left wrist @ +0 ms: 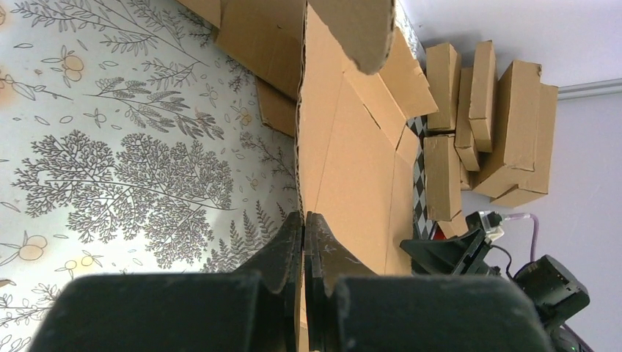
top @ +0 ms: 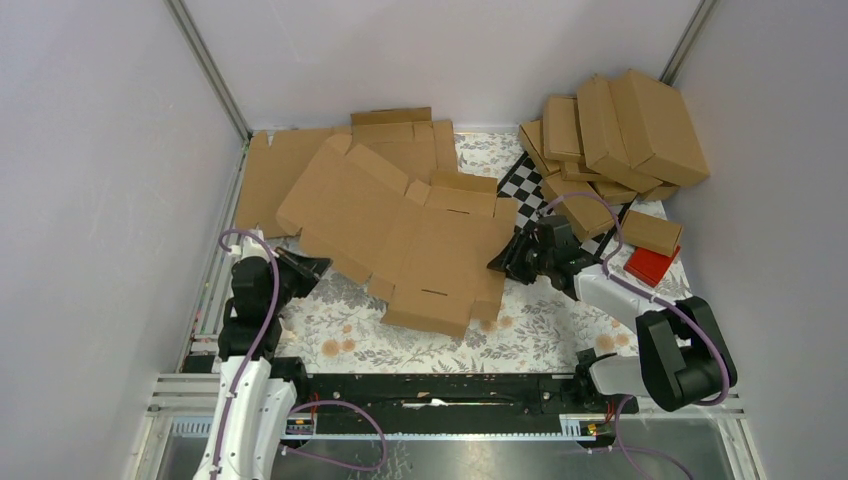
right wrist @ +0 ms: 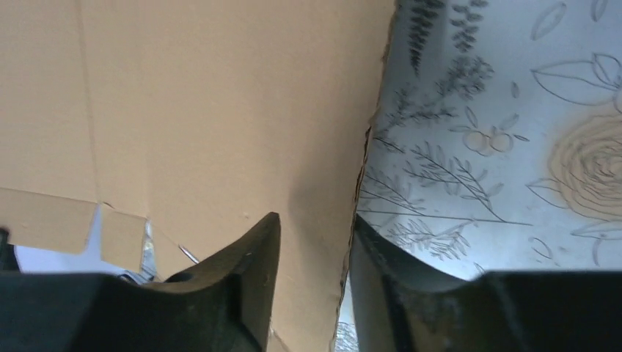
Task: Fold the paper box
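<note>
Spanning the flowered table (top: 545,335) between my two arms, the paper box (top: 420,235) lies as a flat, unfolded sheet. Its long axis runs roughly from my left side to my right. My left gripper (top: 316,266) is clamped tight on the sheet's left edge. My right gripper (right wrist: 315,238) straddles the right edge with one finger on either side. A gap shows there, so I judge that edge not yet pinched.

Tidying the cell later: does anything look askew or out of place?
The folded cartons at the back right sit in a tumbled, leaning heap, partly covering the checkered board. The paper box lies skewed to the table, one edge pinched in the left gripper.
</note>
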Robot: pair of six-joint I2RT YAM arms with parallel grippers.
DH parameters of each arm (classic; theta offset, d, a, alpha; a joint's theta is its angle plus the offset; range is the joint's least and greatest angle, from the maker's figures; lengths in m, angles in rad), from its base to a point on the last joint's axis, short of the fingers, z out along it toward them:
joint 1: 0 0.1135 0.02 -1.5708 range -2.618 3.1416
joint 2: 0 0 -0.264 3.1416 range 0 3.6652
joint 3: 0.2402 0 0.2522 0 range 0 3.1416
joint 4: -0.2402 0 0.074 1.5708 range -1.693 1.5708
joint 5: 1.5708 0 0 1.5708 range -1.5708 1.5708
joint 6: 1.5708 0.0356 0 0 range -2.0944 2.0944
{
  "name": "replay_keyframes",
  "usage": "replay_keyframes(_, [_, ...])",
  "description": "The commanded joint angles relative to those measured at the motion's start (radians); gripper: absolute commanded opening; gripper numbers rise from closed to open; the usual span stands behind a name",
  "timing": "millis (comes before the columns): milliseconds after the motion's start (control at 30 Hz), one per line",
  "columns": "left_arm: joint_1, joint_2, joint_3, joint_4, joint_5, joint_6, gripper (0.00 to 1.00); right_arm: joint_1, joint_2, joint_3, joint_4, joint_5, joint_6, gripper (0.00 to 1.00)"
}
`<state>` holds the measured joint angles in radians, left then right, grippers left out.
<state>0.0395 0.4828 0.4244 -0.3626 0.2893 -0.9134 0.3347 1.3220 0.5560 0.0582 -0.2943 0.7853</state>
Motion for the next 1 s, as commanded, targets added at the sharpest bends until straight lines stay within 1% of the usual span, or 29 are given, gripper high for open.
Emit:
replay_keyframes(0, [-0.001, -0.026, -0.003, 0.092, 0.065, 0.01, 0.0, 0.019, -0.007, 0.08, 0.025, -0.022, -0.052, 0.38])
replay_keyframes(67, [-0.002, -0.031, -0.014, 0.095, 0.068, 0.013, 0.03, 0.022, 0.0, 0.108, 0.02, -0.046, -0.074, 0.3])
replay_keyframes(100, [-0.001, -0.032, -0.019, 0.092, 0.063, 0.018, 0.07, 0.023, 0.001, 0.123, 0.004, -0.057, -0.091, 0.25])
replay_keyframes(133, [-0.002, -0.032, -0.024, 0.087, 0.055, 0.02, 0.14, 0.023, 0.005, 0.14, -0.016, -0.063, -0.109, 0.18])
replay_keyframes(233, [-0.002, -0.021, -0.042, 0.097, 0.049, 0.025, 0.52, 0.023, 0.003, 0.183, -0.113, -0.048, -0.174, 0.0])
replay_keyframes(267, [-0.001, -0.011, -0.048, 0.103, 0.052, 0.022, 0.62, 0.023, 0.001, 0.195, -0.141, -0.041, -0.201, 0.0])
replay_keyframes(400, [0.0, 0.044, -0.06, 0.135, 0.082, 0.036, 0.78, 0.023, -0.019, 0.227, -0.227, -0.019, -0.273, 0.0])
replay_keyframes(533, [0.0, 0.083, -0.038, 0.115, 0.06, 0.069, 0.87, 0.023, -0.02, 0.275, -0.334, 0.009, -0.344, 0.0])
replay_keyframes(567, [0.0, 0.085, -0.029, 0.103, 0.045, 0.076, 0.9, 0.023, -0.015, 0.298, -0.384, 0.029, -0.361, 0.0])
replay_keyframes(633, [0.0, 0.082, -0.023, 0.094, 0.032, 0.08, 0.93, 0.023, -0.001, 0.334, -0.447, 0.084, -0.387, 0.0])
replay_keyframes(667, [0.0, 0.08, -0.02, 0.083, 0.008, 0.075, 0.98, 0.023, 0.003, 0.349, -0.481, 0.108, -0.399, 0.0])
replay_keyframes(733, [0.0, 0.079, -0.017, 0.08, -0.01, 0.059, 0.99, 0.023, 0.006, 0.361, -0.53, 0.139, -0.412, 0.0])
replay_keyframes(833, [0.001, 0.1, 0.014, 0.066, -0.031, 0.087, 0.99, 0.023, -0.011, 0.354, -0.544, 0.137, -0.421, 0.0])
replay_keyframes(967, [0.016, 0.165, 0.124, -0.034, -0.149, 0.157, 0.99, 0.023, -0.039, 0.336, -0.564, 0.194, -0.441, 0.0])
